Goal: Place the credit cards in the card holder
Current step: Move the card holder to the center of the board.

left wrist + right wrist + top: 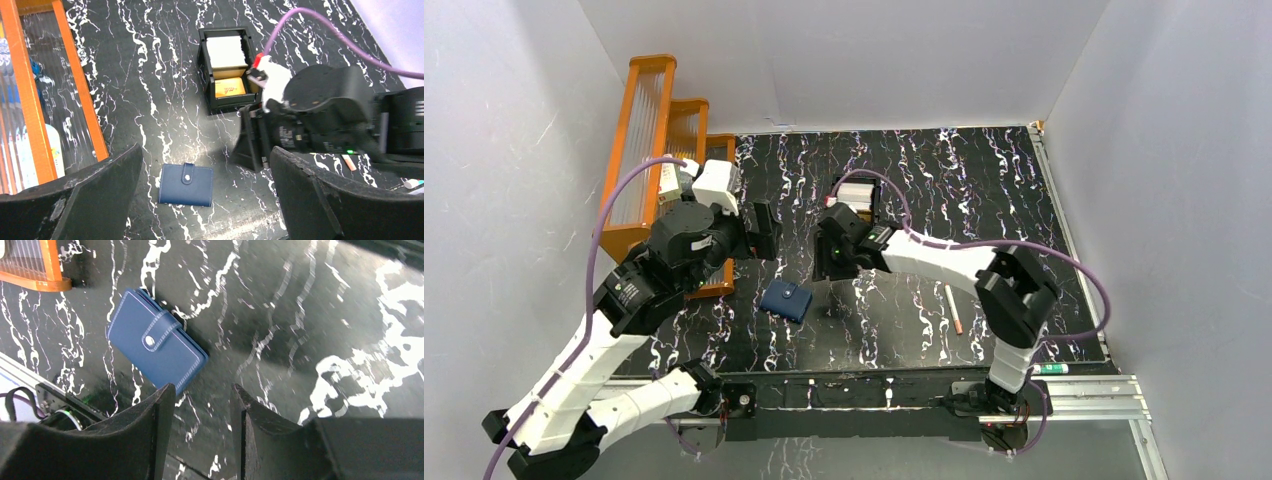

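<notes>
The card holder (pixel 786 300), a navy-blue wallet, lies folded and snapped shut on the black marbled table (pixel 944 200). It also shows in the left wrist view (pixel 186 185) and the right wrist view (pixel 156 347). The credit cards sit in a black box (pixel 206 70): a white one (pixel 224 50) behind a tan-gold one (pixel 231 89). My left gripper (pixel 206 150) hovers open and wide, above and behind the wallet. My right gripper (pixel 202 387) is just right of the wallet, its jaws a narrow gap apart with nothing between them; in the overhead view it (pixel 826 262) is in front of the box.
An orange slatted rack (pixel 659 150) stands at the back left, close to my left arm. A thin pale stick (pixel 953 309) lies on the table to the right. A metal rail (pixel 1084 395) runs along the near edge.
</notes>
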Controlling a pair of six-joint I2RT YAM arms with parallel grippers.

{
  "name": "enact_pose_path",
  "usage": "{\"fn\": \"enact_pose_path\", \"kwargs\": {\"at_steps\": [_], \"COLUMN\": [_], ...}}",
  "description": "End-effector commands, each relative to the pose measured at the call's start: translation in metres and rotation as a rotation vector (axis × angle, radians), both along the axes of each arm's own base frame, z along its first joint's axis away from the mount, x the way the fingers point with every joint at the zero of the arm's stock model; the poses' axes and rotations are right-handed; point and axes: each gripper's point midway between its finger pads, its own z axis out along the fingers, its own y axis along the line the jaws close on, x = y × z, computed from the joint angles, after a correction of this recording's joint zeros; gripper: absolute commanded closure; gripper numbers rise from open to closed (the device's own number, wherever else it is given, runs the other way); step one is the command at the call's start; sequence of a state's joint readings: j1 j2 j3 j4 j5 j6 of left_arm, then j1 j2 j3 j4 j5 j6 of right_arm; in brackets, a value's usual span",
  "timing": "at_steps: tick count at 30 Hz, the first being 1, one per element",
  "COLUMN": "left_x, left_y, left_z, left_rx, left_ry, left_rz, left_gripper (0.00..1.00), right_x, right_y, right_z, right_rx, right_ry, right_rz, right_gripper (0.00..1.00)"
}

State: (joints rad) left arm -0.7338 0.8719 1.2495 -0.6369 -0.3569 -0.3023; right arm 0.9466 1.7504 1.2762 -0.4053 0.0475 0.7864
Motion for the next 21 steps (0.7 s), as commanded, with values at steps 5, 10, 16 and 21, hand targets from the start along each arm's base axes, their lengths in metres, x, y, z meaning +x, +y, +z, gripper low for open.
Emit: {"fn": "enact_pose_path", "kwargs": {"at_steps": [5,10,16,21], "left_x": [-0.003,-0.004,-0.011,-0.016], "left_y": [0.013,0.022,0.026,0.043], "left_z": [0.003,0.003,0.024,0.036], "left_rx": [0.039,0.044,-0.036,-0.066], "left_ry": [0.004,0.018,-0.055,-0.116], "left_rz": [0.029,0.080,0.071,0.125], "left_gripper": [0.01,0.01,0.01,0.01], "right_x": [0.017,0.015,0.009,0.002], "right_y": [0.073,0.092,0.103,0.106], "right_z": [0.003,-0.012,-0.030,-0.048], "right_rx": [0.075,0.030,-0.013,-0.060], "right_ry": [-0.183,-0.189,-0.179,-0.157], "right_rz": [0.274,0.344,0.393,0.443], "right_gripper": [0.47,0.48,0.49,0.49]}}
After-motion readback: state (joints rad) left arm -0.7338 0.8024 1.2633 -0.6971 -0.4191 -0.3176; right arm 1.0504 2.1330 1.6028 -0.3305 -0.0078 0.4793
